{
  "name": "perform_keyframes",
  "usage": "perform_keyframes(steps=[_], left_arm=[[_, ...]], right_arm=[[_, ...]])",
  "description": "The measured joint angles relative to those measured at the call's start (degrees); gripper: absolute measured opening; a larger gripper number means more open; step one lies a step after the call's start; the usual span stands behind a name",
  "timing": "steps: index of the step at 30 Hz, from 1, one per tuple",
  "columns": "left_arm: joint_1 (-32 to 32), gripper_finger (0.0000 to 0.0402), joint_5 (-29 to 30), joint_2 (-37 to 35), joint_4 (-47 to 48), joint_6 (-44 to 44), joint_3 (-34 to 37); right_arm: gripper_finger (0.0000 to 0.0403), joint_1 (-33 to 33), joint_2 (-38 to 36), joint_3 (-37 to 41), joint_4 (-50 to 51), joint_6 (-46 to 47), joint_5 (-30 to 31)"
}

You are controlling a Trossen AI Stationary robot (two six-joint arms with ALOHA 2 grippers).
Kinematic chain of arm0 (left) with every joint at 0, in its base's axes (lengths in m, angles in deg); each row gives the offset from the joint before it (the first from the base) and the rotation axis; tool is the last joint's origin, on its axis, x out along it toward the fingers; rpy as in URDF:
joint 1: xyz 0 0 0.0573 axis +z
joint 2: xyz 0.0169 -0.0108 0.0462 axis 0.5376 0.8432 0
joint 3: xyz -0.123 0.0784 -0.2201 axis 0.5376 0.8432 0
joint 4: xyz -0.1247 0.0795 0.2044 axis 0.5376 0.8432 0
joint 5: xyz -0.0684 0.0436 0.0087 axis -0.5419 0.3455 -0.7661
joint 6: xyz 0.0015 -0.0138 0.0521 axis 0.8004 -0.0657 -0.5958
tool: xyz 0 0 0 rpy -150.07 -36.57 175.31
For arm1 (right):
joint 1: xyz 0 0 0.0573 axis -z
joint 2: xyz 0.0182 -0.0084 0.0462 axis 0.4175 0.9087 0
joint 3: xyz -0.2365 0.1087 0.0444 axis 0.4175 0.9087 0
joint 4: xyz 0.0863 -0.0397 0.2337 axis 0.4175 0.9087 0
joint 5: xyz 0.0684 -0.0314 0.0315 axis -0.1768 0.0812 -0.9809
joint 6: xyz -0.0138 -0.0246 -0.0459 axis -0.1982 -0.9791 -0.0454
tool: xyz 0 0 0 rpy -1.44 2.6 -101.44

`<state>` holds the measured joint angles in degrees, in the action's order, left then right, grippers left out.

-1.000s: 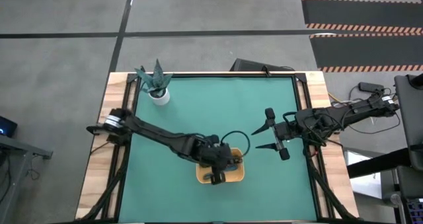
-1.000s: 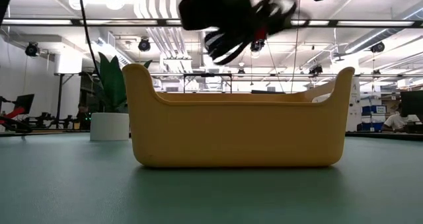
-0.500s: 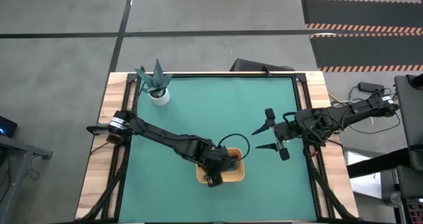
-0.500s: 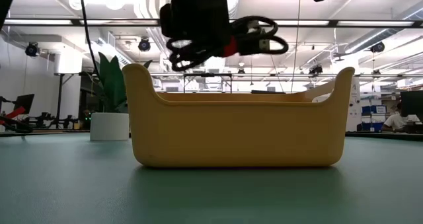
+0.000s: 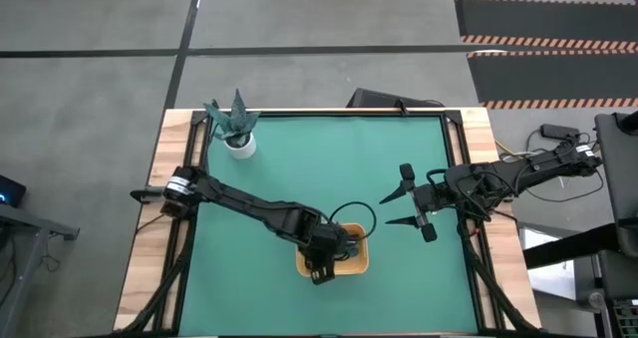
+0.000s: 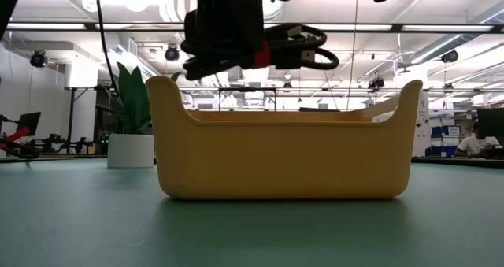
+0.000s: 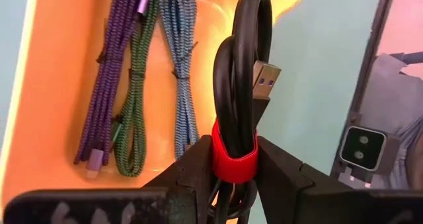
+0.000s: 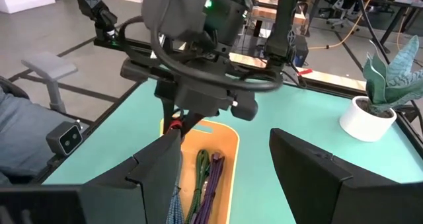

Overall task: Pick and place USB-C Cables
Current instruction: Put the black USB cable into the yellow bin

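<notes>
A green-topped table (image 5: 299,169) with pale wooden side rails stands on a grey floor, with a large workshop hall behind it. Near the table's front edge, about midway along, sits the orange tray (image 6: 283,157). The left gripper (image 7: 234,168) hangs just above the tray, its two dark fingers (image 7: 281,174) clamped on the black cable with a red band (image 7: 238,128), which is held clear of the tray floor, above the tray's rim in the low view. Three more bundles lie side by side along the tray floor under it: a purple-blue cable (image 7: 106,85), a green cable (image 7: 135,98) and a teal cable (image 7: 182,85). Beyond the tray toward the table's right edge, the right gripper (image 5: 402,207) waits with its fingers spread wide, holding nothing. In the far left corner stands a potted plant (image 5: 234,127) in a white pot.
</notes>
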<state>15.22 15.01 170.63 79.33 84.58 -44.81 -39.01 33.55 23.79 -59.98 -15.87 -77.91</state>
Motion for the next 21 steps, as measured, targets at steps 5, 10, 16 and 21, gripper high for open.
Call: perform_keyframes(steps=[5, 10, 16, 21], left_arm=[[0.65, 0.0082, 0.0, 0.0, -0.27, -0.75, 0.0], [1.24, 0.0082, -0.04, 0.0, -4.13, -1.83, 0.02], [1.89, 0.0082, -0.05, 1.15, -4.09, -2.13, 0.11], [2.09, 0.0082, -2.71, 3.63, -3.73, -3.2, 0.04]], right_arm=[[0.0224, 0.0, 0.0, 0.0, 0.05, 0.0, 0.0], [0.0224, 0.0, 0.0, 0.0, 0.62, 0.24, 0.0], [0.0224, 0.0, -0.49, 0.0, 3.39, 0.63, 0.0], [0.0224, 0.0, -1.68, 0.0, 4.17, 1.05, 0.0]])
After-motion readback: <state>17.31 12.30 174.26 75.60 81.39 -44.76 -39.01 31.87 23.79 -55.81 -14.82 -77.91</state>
